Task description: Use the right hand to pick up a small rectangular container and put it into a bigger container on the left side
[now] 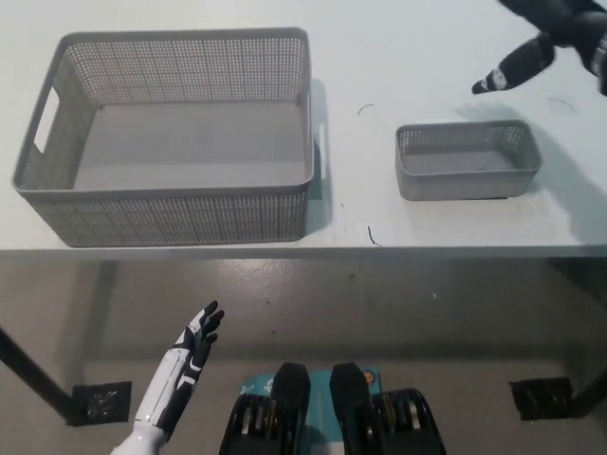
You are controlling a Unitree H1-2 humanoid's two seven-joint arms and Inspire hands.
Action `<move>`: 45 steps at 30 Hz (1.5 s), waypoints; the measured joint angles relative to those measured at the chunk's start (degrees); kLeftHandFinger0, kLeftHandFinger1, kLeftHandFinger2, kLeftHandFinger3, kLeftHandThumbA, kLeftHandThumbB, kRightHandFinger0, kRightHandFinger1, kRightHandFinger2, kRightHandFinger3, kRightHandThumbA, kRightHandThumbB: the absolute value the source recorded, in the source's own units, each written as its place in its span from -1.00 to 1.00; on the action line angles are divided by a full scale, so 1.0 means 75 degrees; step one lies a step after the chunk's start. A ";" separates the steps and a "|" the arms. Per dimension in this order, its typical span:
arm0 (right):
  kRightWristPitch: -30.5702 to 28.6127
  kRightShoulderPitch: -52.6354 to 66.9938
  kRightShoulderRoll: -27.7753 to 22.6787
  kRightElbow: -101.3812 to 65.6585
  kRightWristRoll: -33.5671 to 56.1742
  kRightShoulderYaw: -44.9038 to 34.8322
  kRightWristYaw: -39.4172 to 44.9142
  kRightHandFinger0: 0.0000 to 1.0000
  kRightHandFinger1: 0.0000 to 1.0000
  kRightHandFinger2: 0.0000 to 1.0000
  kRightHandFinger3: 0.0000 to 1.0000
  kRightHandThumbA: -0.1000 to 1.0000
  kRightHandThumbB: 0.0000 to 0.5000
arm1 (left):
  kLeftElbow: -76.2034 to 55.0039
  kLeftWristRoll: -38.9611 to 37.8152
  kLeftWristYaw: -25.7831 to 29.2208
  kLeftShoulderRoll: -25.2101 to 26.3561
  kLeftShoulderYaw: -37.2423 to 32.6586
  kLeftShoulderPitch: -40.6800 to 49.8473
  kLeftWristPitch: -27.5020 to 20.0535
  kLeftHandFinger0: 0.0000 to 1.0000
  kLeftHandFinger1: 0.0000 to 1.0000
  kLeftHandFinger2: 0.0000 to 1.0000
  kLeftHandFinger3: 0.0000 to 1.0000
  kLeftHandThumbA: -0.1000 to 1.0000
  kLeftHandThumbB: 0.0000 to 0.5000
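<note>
A small grey perforated rectangular container (pixel 468 160) stands on the white table (pixel 417 57), right of centre near the front edge. A much larger grey perforated basket (pixel 174 133) with side handles sits empty on the left. My black right hand (pixel 545 43) hovers at the top right, above and behind the small container, fingers spread and holding nothing, partly cut off by the picture edge. My white left hand (pixel 194 343) rests open below the table edge at the lower left.
The table's front edge (pixel 303 252) runs across the middle of the view, with grey floor below it. A few small dark marks (pixel 372 237) lie on the tabletop between the two containers.
</note>
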 measured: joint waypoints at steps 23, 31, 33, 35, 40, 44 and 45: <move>-0.0068 -0.3122 0.2209 0.6436 -0.0670 0.2086 0.2355 1.00 1.00 1.00 1.00 1.00 0.76 | -0.0221 0.0373 -0.0004 0.0110 -0.0022 -0.0059 -0.0147 1.00 1.00 1.00 1.00 1.00 0.01; -0.0088 -0.3123 0.2361 0.6801 -0.0681 0.2062 0.2415 1.00 1.00 1.00 1.00 1.00 0.67 | -0.0253 0.0447 -0.0007 0.0123 -0.0025 -0.0062 -0.0160 1.00 1.00 1.00 1.00 1.00 0.00; -0.0101 -0.3119 0.2359 0.6848 -0.0696 0.2063 0.2404 1.00 1.00 1.00 1.00 1.00 0.63 | -0.0255 0.0465 -0.0008 0.0123 -0.0025 -0.0067 -0.0166 1.00 1.00 1.00 1.00 1.00 0.01; -0.0131 -0.3097 0.2355 0.6862 -0.0718 0.2066 0.2377 1.00 1.00 1.00 1.00 1.00 0.65 | -0.0257 0.0475 -0.0008 0.0124 -0.0026 -0.0069 -0.0168 1.00 1.00 1.00 1.00 1.00 -0.01; -0.0180 -0.2980 0.2354 0.6924 -0.0876 0.2157 0.2245 1.00 1.00 1.00 1.00 1.00 0.92 | -0.0258 0.0480 -0.0046 0.0125 -0.0025 -0.0073 -0.0194 1.00 1.00 1.00 1.00 1.00 -0.01; -0.0191 -0.2885 0.2354 0.6979 -0.1041 0.2325 0.2168 1.00 1.00 1.00 1.00 1.00 0.84 | -0.0258 0.0480 -0.0088 0.0126 -0.0024 -0.0080 -0.0209 1.00 1.00 1.00 1.00 1.00 0.01; -0.0202 -0.2836 0.2354 0.6989 -0.1085 0.2349 0.2132 1.00 1.00 1.00 1.00 1.00 0.85 | -0.0258 0.0480 -0.0096 0.0125 -0.0024 -0.0085 -0.0215 1.00 1.00 1.00 1.00 1.00 0.00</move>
